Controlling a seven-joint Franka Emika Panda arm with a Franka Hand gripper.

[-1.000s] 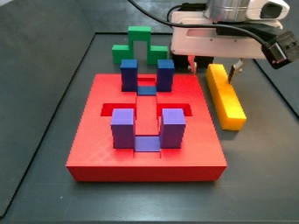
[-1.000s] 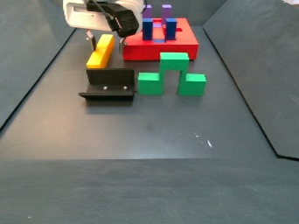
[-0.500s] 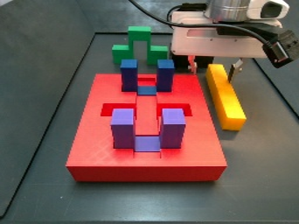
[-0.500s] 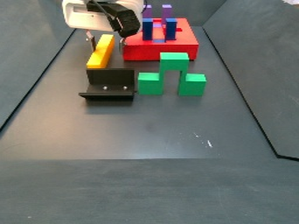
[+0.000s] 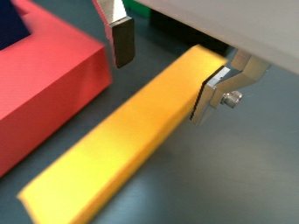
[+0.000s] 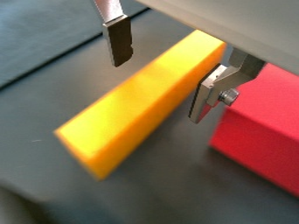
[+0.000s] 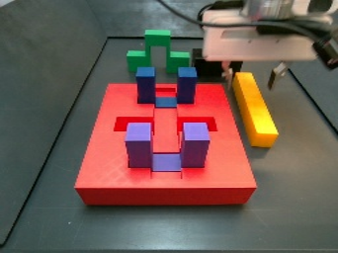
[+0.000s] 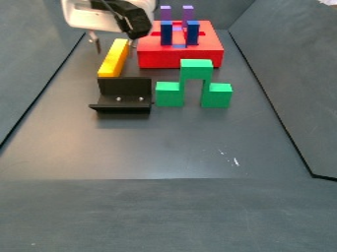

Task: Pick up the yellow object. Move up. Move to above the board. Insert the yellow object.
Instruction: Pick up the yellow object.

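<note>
Apparently stiff, light and smooth, the yellow object [image 5: 128, 140] lies on the worktop beside the board [image 7: 165, 168], with the gripper [image 5: 170, 66] fingers apart astride its end, so grasp its long sides.

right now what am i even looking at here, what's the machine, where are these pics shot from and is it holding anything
This is a robot arm ending in a two-finger gripper. Two pictures come from cameras on its wrist, looking down past the silver fingers. The other two come from cameras fixed beside the table. On the dark surface lie a long yellow bar, a red board carrying blue-purple blocks, green blocks and a dark bracket, the fixture. The gripper hangs above one end of the yellow bar with its fingers open on either side. Nothing is held.
</note>
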